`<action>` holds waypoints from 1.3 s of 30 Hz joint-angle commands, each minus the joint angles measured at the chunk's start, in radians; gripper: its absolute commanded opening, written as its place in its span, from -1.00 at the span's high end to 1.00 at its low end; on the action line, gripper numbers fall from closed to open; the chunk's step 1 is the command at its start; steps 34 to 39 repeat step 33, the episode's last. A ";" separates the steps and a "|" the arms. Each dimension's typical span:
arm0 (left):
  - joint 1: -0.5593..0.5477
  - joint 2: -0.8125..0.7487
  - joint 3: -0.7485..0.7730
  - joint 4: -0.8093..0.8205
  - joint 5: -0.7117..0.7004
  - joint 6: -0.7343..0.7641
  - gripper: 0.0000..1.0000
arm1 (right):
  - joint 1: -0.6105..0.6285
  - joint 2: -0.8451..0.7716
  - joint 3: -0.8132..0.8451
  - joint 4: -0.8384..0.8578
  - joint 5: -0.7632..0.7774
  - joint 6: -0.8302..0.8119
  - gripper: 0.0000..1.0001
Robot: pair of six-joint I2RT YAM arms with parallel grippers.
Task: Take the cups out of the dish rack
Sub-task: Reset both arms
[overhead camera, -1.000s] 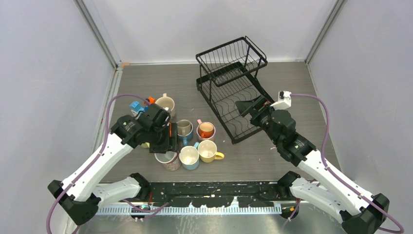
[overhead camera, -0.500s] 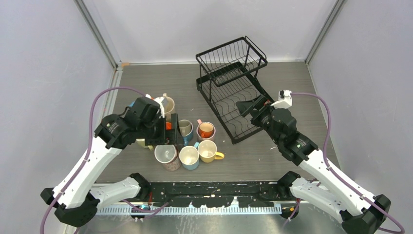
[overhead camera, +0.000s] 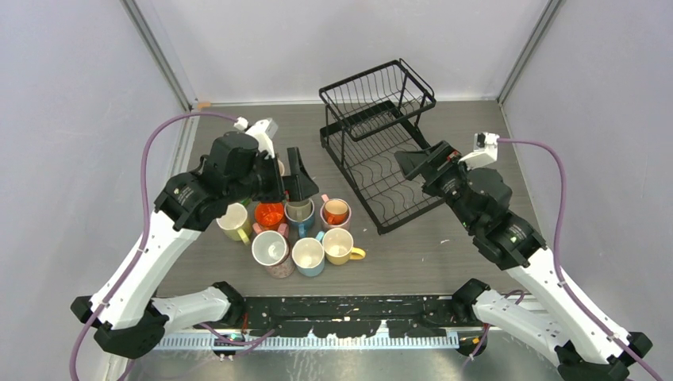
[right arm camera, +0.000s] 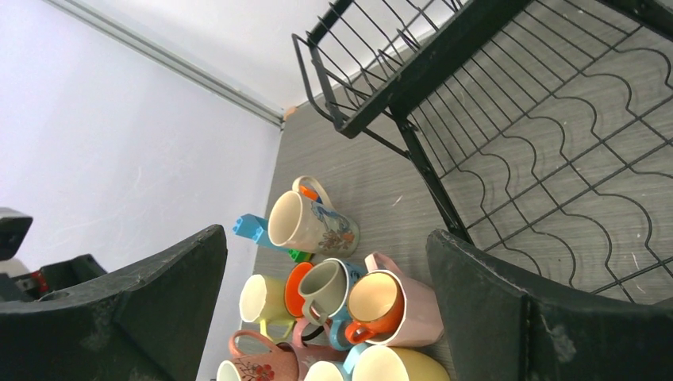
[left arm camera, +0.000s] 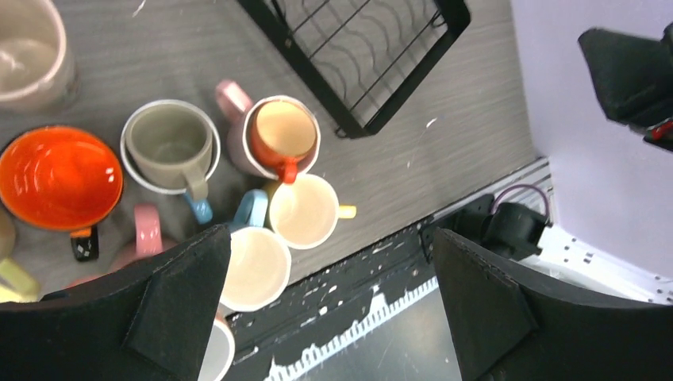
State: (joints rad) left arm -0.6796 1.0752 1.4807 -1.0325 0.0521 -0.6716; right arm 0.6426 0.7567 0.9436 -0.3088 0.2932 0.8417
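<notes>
Left end effector (overhead camera: 301, 179) spread wide, empty, above the cups (overhead camera: 308, 255) grouped on the desk (overhead camera: 413, 254) left of the dish rack (overhead camera: 373, 99). Right end effector (overhead camera: 413, 161) spread wide, over the rack's right side.

The left wrist view cuts off the dish rack (left arm camera: 357, 55) at its top edge, a beige cup (left arm camera: 28, 51) at the top-left corner, a yellow cup (left arm camera: 9, 278) at the left edge; the right wrist view crops the lowest cups (right arm camera: 397, 367) along its bottom edge; a blue block (right arm camera: 255, 230) shows only partly behind a printed cup (right arm camera: 305, 224) there; from above, the left arm (overhead camera: 230, 167) covers both almost wholly.
</notes>
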 commanded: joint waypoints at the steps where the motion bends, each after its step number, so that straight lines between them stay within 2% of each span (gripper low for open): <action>1: -0.004 0.009 0.049 0.180 -0.027 0.024 -0.99 | 0.005 -0.038 0.076 -0.014 -0.008 -0.046 -1.00; 14: -0.003 0.014 0.041 0.230 -0.027 0.054 -0.99 | 0.006 -0.124 0.100 -0.012 -0.014 -0.085 -1.00; 39: -0.003 -0.020 -0.015 0.291 0.022 0.070 -0.99 | 0.006 -0.126 0.078 0.002 -0.005 -0.070 -1.00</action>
